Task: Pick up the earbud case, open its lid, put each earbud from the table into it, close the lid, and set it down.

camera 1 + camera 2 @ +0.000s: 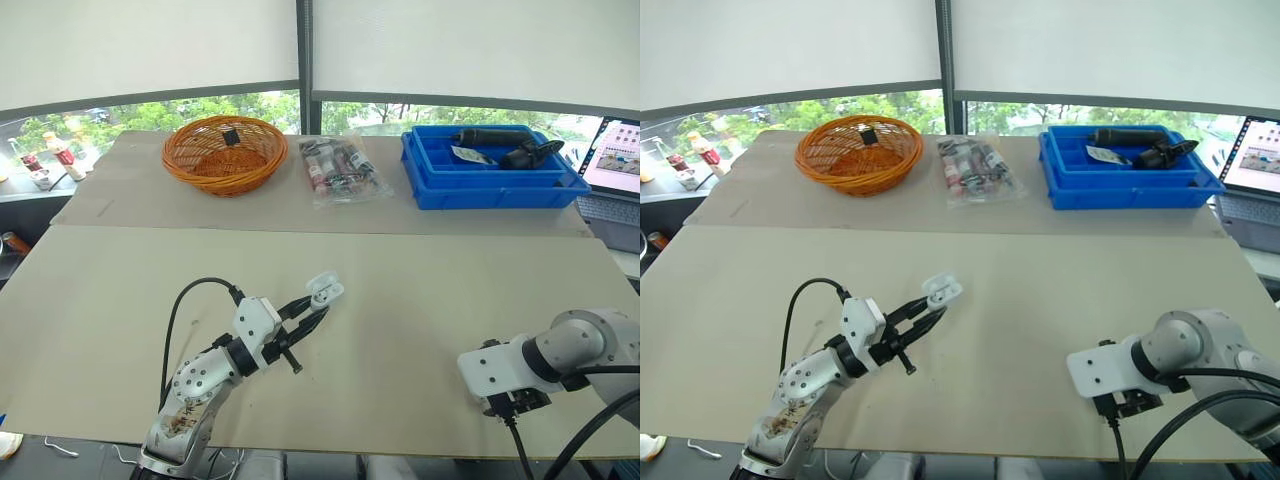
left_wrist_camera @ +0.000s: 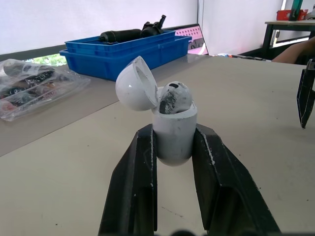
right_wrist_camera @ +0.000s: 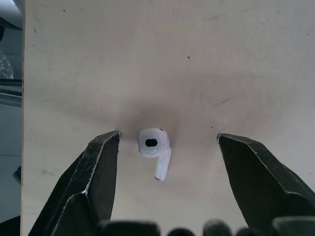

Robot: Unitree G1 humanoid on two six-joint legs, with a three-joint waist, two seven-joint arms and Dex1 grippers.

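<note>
My left gripper [image 1: 318,300] is shut on the white earbud case [image 2: 173,132], holding it by its body above the middle of the table. The case lid [image 2: 136,83] stands open, and one white earbud [image 2: 175,97] sits inside. At the right front my right gripper [image 3: 168,136] points down at the table and is open. A second white earbud [image 3: 154,150] lies on the table between its two fingers [image 3: 96,172], touching neither. The right arm hides this earbud in the eye views.
Along the far side of the table stand an orange wicker basket [image 1: 224,152], a clear plastic bag of small items [image 1: 340,170] and a blue bin [image 1: 490,180] with dark tools. A laptop [image 1: 618,155] sits at the far right. The table's front edge is close to both arms.
</note>
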